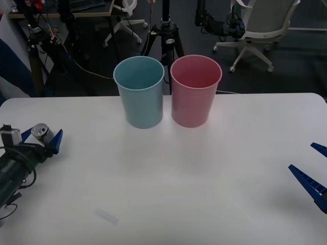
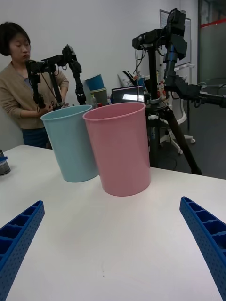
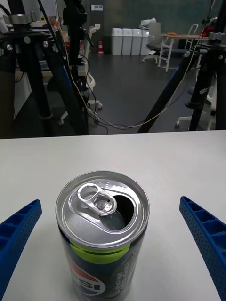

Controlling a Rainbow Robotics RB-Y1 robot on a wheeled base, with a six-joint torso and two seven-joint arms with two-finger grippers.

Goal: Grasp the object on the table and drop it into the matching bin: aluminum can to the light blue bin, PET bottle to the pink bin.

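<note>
Now, can [image 3: 102, 235] between open left hand [image 3: 113, 244] fingers

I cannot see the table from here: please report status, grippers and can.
Left gripper open, astride upright dark aluminum can at white table's left edge. Right gripper open, idle at right. Light blue plastic bin unobstructed.

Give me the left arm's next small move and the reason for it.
Probably close the jaws. The left gripper is open with its blue ribbed fingers on either side of the small silver-topped aluminum can, which stands upright on the white table and is not yet held. Lifting toward the tall light blue plastic bin should follow.
</note>
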